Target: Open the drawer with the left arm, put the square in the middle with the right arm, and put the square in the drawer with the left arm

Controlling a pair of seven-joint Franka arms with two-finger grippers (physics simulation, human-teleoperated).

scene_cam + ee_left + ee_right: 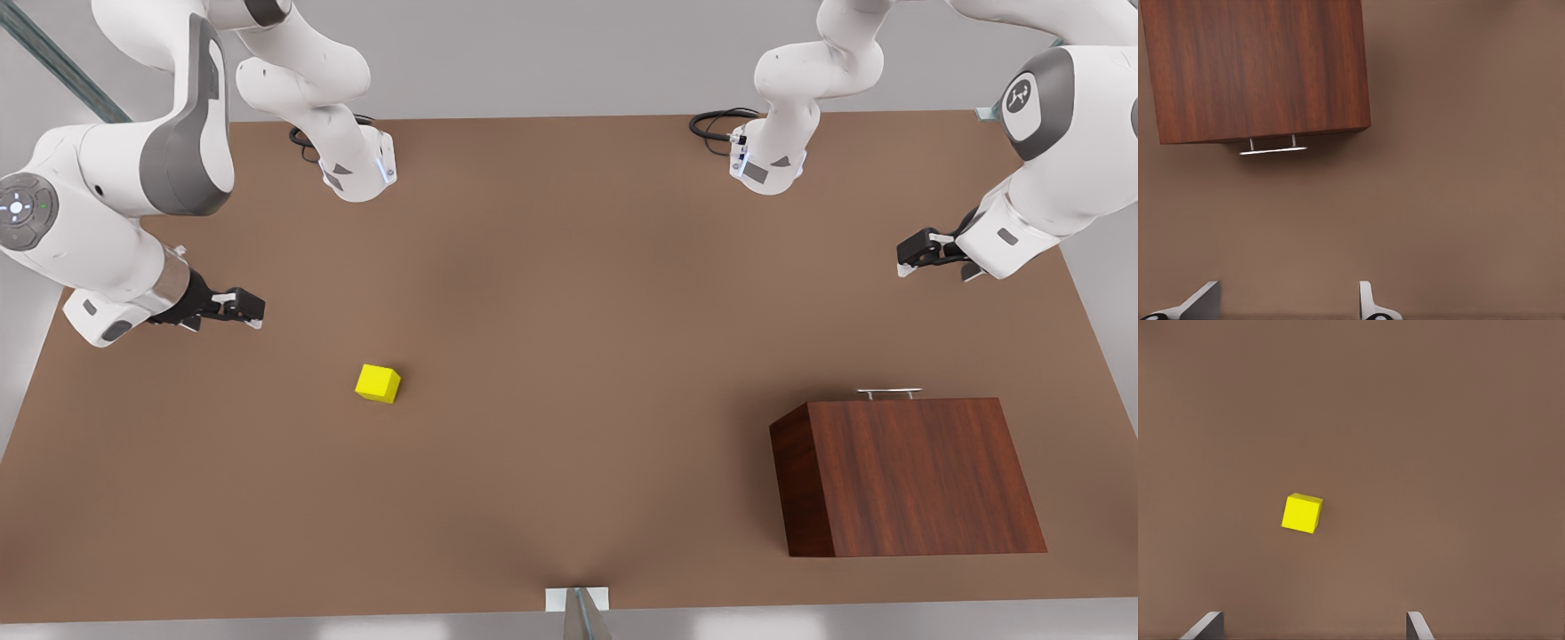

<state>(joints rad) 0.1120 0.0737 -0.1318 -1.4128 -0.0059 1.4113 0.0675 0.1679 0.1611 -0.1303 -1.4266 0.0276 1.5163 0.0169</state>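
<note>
We see two white arms reaching over a brown table (569, 293), neither holding anything. The left gripper (916, 253) hangs above the table on the front view's right, far side, well apart from the cabinet (916, 476). Its fingers (1368, 303) stand spread, nothing between them; we see bare tabletop in the gap in the left wrist view. The right gripper (247, 308) hovers on the front view's left, its fingers (1417, 628) likewise spread wide and empty.

The cube (378, 383) sits alone on the table, on the front view's left half, nearer to us than the right gripper and a little toward the centre from it. It touches nothing but the tabletop. In the right wrist view we find the cube (1301, 513) ahead of the open fingers, apart from them, turned slightly askew.

The cabinet stands on the front view's right, near side. We see the drawer shut: its front lies flush with the box, and only the handle (889, 392) juts from the far face, toward the arms' bases. In the left wrist view the handle (1273, 150) shows as a thin silver bar on two posts, with the cabinet (1258, 67) behind it and open table between bar and fingers.
</note>
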